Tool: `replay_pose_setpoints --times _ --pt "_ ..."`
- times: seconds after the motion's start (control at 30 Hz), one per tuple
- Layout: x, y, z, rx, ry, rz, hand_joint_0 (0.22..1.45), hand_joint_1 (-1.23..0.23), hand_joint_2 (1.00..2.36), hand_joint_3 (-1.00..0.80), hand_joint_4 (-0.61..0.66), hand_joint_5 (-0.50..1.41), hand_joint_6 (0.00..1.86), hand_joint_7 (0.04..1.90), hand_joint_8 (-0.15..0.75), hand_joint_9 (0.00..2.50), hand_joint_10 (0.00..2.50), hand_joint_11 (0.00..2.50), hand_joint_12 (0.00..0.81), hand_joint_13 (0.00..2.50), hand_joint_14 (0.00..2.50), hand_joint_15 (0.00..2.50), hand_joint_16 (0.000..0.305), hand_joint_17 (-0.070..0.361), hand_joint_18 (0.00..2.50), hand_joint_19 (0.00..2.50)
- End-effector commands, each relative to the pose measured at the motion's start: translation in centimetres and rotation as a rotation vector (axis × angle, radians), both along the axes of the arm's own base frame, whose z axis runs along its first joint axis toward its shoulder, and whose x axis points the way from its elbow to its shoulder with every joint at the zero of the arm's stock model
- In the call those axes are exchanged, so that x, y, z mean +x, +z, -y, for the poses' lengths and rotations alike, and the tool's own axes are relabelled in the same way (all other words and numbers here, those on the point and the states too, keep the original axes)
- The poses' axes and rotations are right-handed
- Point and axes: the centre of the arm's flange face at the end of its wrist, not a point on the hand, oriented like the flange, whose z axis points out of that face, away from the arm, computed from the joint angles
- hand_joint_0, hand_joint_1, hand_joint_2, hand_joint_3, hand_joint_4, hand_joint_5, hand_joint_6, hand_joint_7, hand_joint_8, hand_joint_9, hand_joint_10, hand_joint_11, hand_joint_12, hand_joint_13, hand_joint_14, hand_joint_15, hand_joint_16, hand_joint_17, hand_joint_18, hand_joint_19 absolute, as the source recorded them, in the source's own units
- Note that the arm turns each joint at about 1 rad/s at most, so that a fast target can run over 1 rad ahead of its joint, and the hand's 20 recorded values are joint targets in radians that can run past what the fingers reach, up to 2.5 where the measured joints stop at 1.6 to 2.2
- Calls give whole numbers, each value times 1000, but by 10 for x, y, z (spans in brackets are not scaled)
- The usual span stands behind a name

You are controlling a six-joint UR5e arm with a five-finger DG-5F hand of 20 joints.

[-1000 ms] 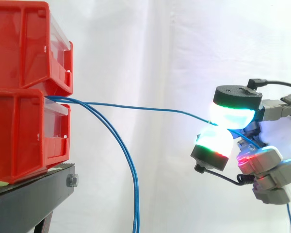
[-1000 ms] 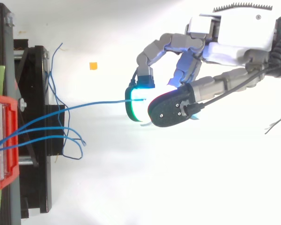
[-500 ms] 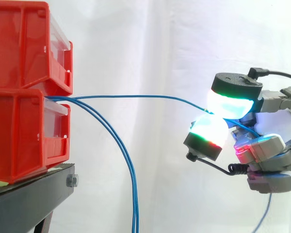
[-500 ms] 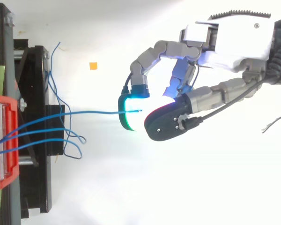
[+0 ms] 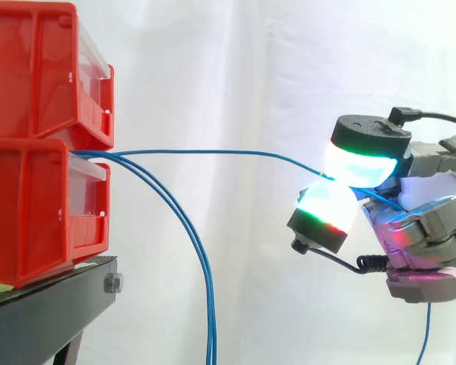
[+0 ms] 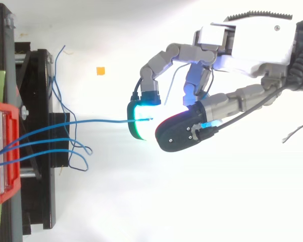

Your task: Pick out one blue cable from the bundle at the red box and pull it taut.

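Blue cable [image 5: 213, 151] pinched between glowing pads [image 5: 357, 163], hand [image 6: 252, 43] curled

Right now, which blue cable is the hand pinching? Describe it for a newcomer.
Start at the stacked red bins, where the bundle emerges. The held blue cable runs nearly level into the pinch of the hand; its neighbours droop steeply downward.

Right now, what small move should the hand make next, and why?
Probably draw the hand a little farther from the red box: the blue cable it pinches bows slightly along its run, so it is not yet taut.
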Motion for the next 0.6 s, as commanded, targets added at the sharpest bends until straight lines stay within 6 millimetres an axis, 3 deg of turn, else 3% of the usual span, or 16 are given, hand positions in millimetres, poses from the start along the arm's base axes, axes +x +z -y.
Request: replay_pose_setpoints --times 0.0,0.37,0.4,0.43,0.5,0.57 --pt "0 0 0 0 0 -1 621 -668 1016 -199 20 -93 896 959 288 1376 485 1387 343 1327 930 1223 53 119 1271 1108" --pt "0 0 0 0 0 -1 622 -668 1016 -202 25 -94 897 966 281 1372 481 1386 339 1328 869 1247 52 117 1242 1100" --pt "0 0 0 0 0 -1 625 -664 1015 -222 -5 -98 904 927 234 1336 470 1405 305 1283 766 1388 46 104 1106 1120" --pt "0 0 0 0 0 -1 627 -666 1014 -239 -25 -100 908 899 211 1320 469 1402 287 1232 838 1498 43 97 996 1120" --pt "0 0 0 0 0 -1 627 -665 1012 -246 -35 -100 909 891 188 1324 457 1402 277 1222 843 1481 41 92 947 1099" --pt "0 0 0 0 0 0 628 -663 1011 -257 -46 -99 911 860 175 1304 498 1367 285 1153 1006 1509 40 89 892 1080"
